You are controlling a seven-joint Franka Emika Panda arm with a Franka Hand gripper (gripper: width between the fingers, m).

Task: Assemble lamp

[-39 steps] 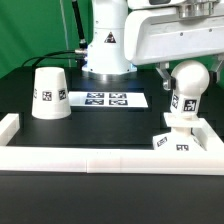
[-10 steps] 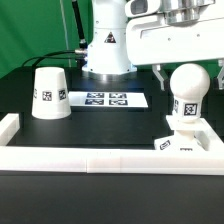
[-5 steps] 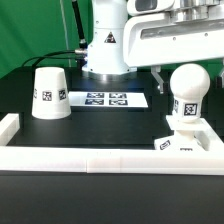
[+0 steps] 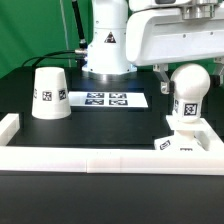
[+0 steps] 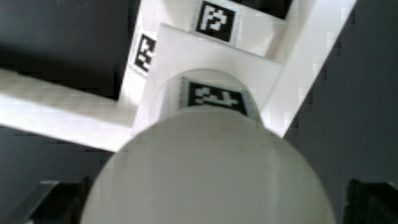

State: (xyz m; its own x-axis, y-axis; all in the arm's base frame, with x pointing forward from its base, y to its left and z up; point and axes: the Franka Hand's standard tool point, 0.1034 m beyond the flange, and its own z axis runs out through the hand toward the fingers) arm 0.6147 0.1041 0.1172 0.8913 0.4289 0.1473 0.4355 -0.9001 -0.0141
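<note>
The white bulb (image 4: 190,85) stands upright on its stem on the flat square base (image 4: 180,143) at the exterior view's right. My gripper (image 4: 187,73) is just above and around the bulb's round head, open, with dark fingers (image 4: 160,74) on either side and not touching it. In the wrist view the bulb's head (image 5: 210,160) fills the space between the fingers (image 5: 63,200), with a gap on each side; the tagged base (image 5: 285,50) lies beyond it. The tapered shade (image 4: 49,92) stands mouth down at the exterior view's left.
The marker board (image 4: 106,99) lies in the middle of the black table. The long white border rail (image 4: 100,160) runs along the front, with side rails running back from both ends. The robot's pedestal (image 4: 105,45) stands behind the board.
Earlier the gripper sat around the slightly tilted bulb. Now the bulb stands upright on the base and the gripper has opened a little wider.
</note>
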